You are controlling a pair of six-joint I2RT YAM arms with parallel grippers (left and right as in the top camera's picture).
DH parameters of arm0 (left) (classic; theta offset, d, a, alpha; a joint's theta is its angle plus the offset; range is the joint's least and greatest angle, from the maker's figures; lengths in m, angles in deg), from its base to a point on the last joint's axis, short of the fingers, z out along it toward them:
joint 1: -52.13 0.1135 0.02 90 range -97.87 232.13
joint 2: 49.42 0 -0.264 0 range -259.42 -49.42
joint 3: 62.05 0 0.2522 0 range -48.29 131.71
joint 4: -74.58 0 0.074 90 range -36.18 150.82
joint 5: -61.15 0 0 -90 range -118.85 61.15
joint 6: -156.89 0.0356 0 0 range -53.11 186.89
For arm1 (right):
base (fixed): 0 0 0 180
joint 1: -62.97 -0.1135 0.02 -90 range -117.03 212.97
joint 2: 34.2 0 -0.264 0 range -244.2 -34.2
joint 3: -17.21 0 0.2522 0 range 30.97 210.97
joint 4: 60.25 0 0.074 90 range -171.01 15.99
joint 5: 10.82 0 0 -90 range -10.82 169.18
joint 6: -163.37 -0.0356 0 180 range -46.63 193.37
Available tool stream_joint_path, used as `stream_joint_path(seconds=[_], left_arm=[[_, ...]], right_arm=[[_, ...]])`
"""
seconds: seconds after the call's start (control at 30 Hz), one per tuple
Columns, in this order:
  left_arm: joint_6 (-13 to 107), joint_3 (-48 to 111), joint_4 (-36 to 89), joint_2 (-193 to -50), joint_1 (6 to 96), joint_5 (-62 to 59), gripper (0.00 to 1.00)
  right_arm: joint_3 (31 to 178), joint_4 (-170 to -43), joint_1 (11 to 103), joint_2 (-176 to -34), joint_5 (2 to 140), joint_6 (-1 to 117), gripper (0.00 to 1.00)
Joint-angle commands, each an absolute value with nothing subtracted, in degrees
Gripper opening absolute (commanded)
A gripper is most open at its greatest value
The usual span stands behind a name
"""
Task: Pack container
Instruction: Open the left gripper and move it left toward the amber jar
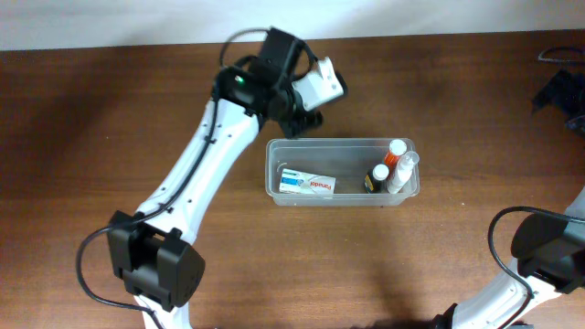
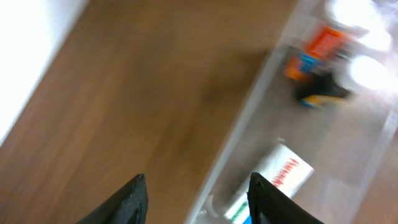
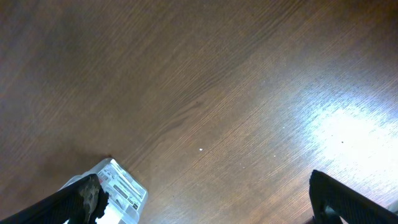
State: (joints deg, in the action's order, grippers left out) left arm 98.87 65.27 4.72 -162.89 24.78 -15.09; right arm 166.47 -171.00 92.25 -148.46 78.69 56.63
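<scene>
The container (image 1: 274, 174), a clear shallow tub, sits mid-table. Inside lie a white box with red lettering (image 1: 306, 184) at its left and small bottles (image 1: 388, 169) with white caps at its right end. My left gripper (image 1: 306, 121) hovers just beyond the tub's far left corner. In the left wrist view, the left gripper (image 2: 199, 199) is open with nothing between its fingers, and below it are the tub's rim (image 2: 249, 118), the box (image 2: 280, 177) and the blurred bottles (image 2: 317, 56). My right gripper (image 3: 211, 199) is wide open over bare wood.
In the right wrist view, the tub's right end shows beside the right gripper's left finger (image 3: 78, 202). Dark equipment (image 1: 559, 91) sits at the table's far right edge. The right arm (image 1: 548, 251) stands at the lower right.
</scene>
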Motion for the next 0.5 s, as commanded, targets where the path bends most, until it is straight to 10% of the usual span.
stream_joint_path(seconds=[0.0, 0.47], left_arm=[[84.0, 67.2, 4.3, -163.2, 28.0, -25.4, 0.52], [71.0, 66.1, -3.2, -163.3, 45.9, -23.1, 0.68]], right_arm=[[166.2, -171.3, 92.3, -147.8, 78.5, 56.0, 0.98], [166.2, -171.3, 92.3, -147.8, 78.5, 56.0, 0.98]])
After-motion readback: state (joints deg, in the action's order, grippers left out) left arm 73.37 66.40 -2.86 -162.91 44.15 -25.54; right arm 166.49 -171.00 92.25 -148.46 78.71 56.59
